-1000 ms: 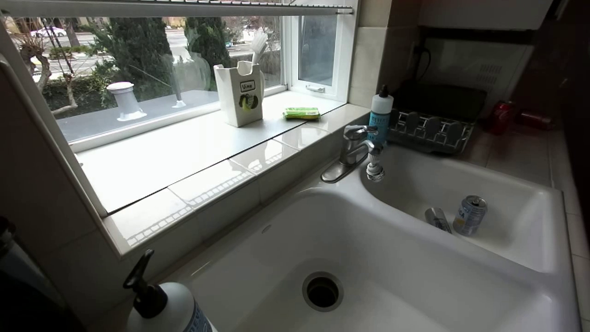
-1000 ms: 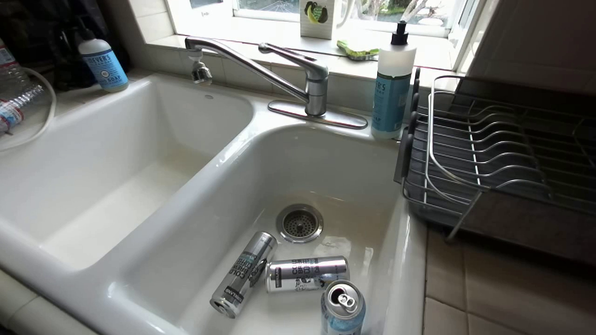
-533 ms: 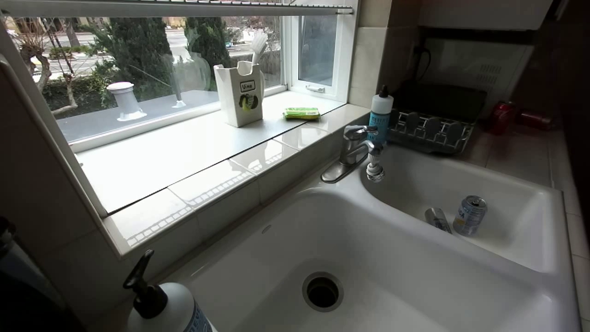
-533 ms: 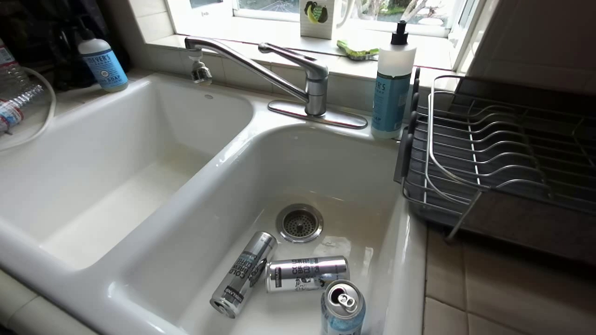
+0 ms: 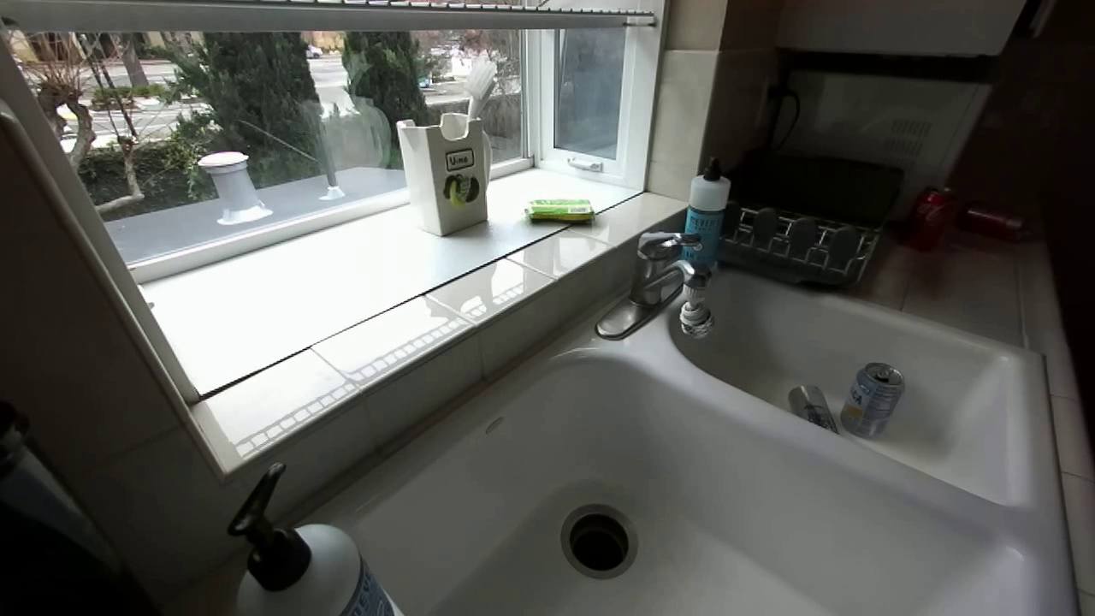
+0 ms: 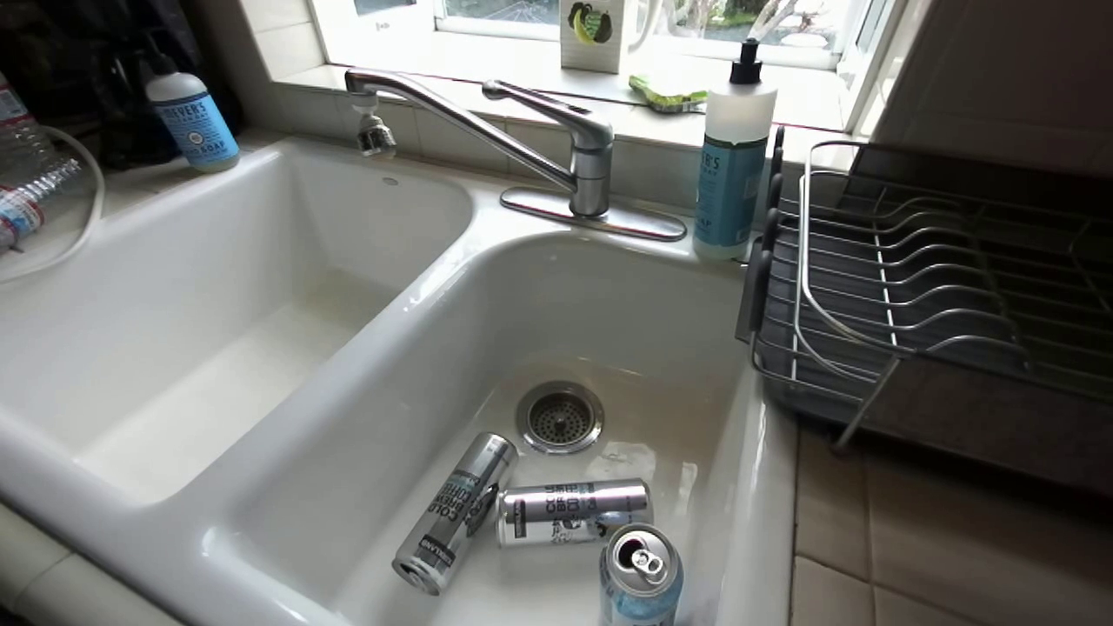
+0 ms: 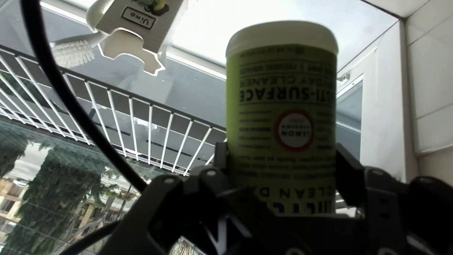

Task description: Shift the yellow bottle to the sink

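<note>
The gripper [image 7: 283,170] has its fingers [image 7: 350,175] clamped on both sides of the yellow bottle [image 7: 281,106], standing only as far apart as the bottle is wide. So the bottle is right between them, its pale base reaching out past the fingertips. In the wrist view its label reads upside down, and so does the lettering on the jug [image 7: 152,33], which puts the two the same way up; whether the bottle leans a little I can't say. The jug stands on the windowsill [image 7: 354,32], beyond the fingertips and off to their left in that view, with a brush [image 7: 72,53] at its mouth. A wire shelf [image 7: 150,131] runs to the left of the fingers too, and a black cable [image 7: 76,106] crosses in front of it. The tiled wall [image 7: 435,88] is over to the right of them. The sink [image 6: 339,382] shows in both exterior views, but how it lies from the fingers I can't tell. In an exterior view I can see three cans [image 6: 456,513] in one of its basins, two on their sides and one upright.
</note>
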### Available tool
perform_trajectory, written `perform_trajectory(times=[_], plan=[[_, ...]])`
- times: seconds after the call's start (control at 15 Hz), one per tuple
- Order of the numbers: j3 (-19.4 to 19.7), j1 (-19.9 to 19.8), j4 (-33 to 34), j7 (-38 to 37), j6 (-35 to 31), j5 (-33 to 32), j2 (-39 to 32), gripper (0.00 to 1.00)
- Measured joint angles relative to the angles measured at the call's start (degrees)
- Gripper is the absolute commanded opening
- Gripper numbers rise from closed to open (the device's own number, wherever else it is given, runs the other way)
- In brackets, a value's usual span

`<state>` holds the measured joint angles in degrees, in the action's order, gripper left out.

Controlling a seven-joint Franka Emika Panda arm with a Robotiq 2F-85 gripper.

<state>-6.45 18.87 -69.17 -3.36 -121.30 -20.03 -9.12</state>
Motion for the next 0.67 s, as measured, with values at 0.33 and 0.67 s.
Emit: perform_trajectory(times=[0.33, 0.67], plan=[[-0.90, 0.00, -13.58, 0.00, -1.27, 2.28, 8.16, 0.45], [-1.01, -0.01, -24.81, 0.00, -5.48, 4.43, 14.91, 0.70]])
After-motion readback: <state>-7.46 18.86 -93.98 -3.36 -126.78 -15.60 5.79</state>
